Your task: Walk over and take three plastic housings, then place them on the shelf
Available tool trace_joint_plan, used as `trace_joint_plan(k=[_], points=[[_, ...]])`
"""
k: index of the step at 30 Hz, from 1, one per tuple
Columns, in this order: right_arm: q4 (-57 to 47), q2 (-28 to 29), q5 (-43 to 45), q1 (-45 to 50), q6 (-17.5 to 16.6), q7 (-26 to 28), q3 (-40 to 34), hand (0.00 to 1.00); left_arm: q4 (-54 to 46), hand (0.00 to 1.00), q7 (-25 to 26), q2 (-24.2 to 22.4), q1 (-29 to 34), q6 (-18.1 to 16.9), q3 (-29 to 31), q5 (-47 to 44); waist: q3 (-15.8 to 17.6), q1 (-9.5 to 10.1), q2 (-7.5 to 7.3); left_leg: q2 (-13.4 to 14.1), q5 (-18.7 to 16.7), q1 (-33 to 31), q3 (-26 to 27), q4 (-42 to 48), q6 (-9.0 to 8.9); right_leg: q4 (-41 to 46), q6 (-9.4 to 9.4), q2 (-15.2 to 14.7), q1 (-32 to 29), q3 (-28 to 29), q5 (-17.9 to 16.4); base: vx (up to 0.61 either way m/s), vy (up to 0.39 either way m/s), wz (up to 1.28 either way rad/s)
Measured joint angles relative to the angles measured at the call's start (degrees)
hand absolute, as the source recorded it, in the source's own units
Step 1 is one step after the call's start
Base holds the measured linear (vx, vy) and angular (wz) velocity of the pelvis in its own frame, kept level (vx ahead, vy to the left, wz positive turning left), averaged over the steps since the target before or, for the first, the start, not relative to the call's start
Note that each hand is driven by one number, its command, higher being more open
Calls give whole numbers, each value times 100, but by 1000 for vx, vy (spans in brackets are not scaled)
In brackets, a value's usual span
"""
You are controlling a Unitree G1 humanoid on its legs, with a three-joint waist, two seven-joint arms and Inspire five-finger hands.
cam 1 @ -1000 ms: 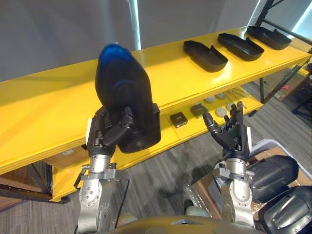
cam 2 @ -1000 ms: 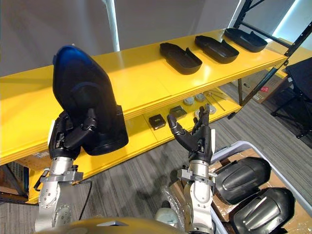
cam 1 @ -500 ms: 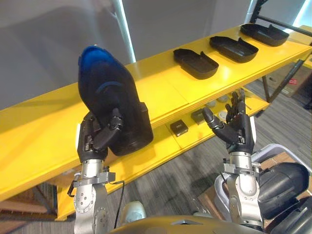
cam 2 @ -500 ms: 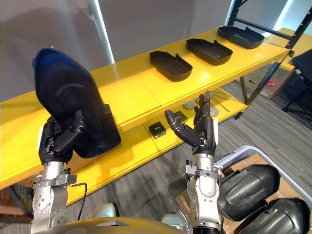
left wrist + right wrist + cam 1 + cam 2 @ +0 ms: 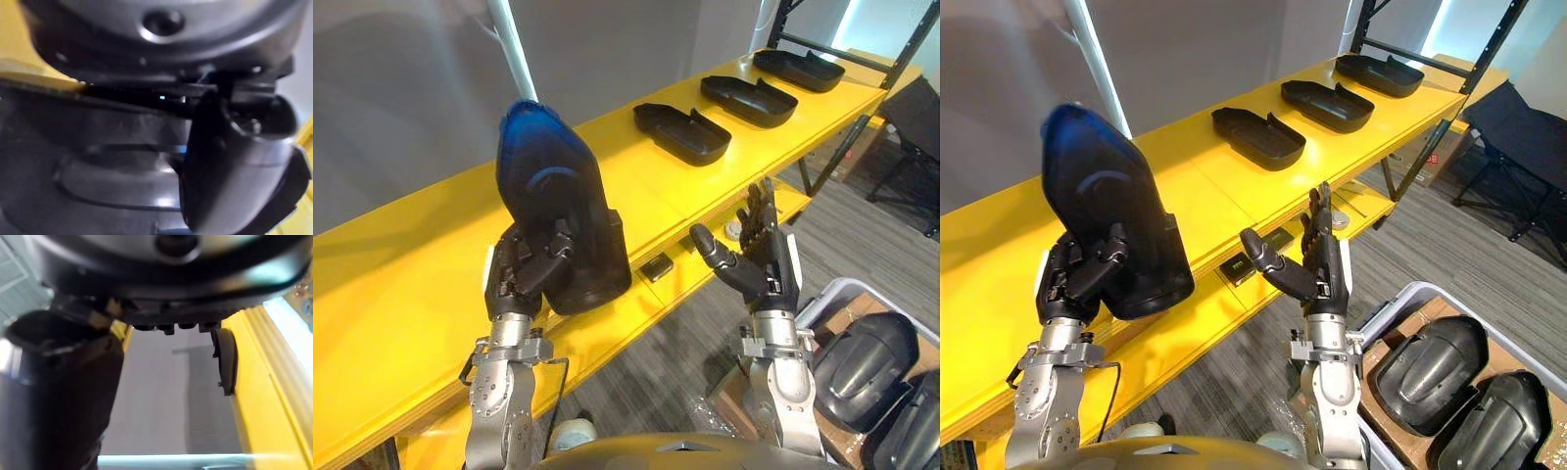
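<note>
Yellow shelf, front edge behind upright housing in left hand

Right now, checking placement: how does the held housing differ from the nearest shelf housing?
The held housing stands upright in the left robot hand; the shelf housing lies flat, hollow side up. The held housing shows a blue-tinted hollow inner side; the shelf housing looks plain black. Both are dark shells.

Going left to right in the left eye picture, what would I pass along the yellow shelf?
The large black plastic housing gripped by the left hand → nearest shallow black housing → middle shallow black housing → farthest shallow black housing.
</note>
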Motion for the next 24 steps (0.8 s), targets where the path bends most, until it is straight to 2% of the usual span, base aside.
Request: trace_joint_plan(k=[2,4,6,11,15,20,24], points=[[0,-17,-1,26,22,0,-29,100,0,0,165,1,-47,258,3,-31,-12,-78,14,46,30,0,16,-45,-22,-38,-30,53,-15,6,35,-1,-39,-7],[-3,-43,-1,68,104,18,-27,100,10,0,615,20,-240,645,10,-249,-61,-124,2,84,106,17,45,-184,-45,-73,-47,109,-64,42,74,3,-25,-7],[-3,-44,-3,106,153,19,-12,100,54,0,961,23,-489,814,34,-278,-73,-125,-14,87,186,48,55,-286,-50,-74,-49,124,-87,53,84,-3,-20,-5],[-2,-84,-4,113,266,28,142,100,463,0,1748,165,-1321,875,205,-652,-95,-171,1,74,305,123,102,-474,-36,-122,-44,131,-110,93,159,-31,4,-5],[0,-95,-4,175,499,121,340,100,909,0,2294,308,-1909,877,667,-742,-99,-310,8,79,379,185,178,-614,-41,-164,-30,147,-142,129,203,-49,5,-6],[41,-164,-3,271,635,253,381,100,1037,0,2657,632,-2242,964,1159,-1251,-96,-420,41,92,454,184,260,-719,-41,-155,-21,172,-243,188,223,-18,0,-5],[101,-369,-2,511,741,412,653,100,1650,0,2827,958,-2719,1229,1477,-1368,-93,-458,83,92,471,184,297,-722,-45,-161,-22,171,-257,223,231,5,2,-5]])
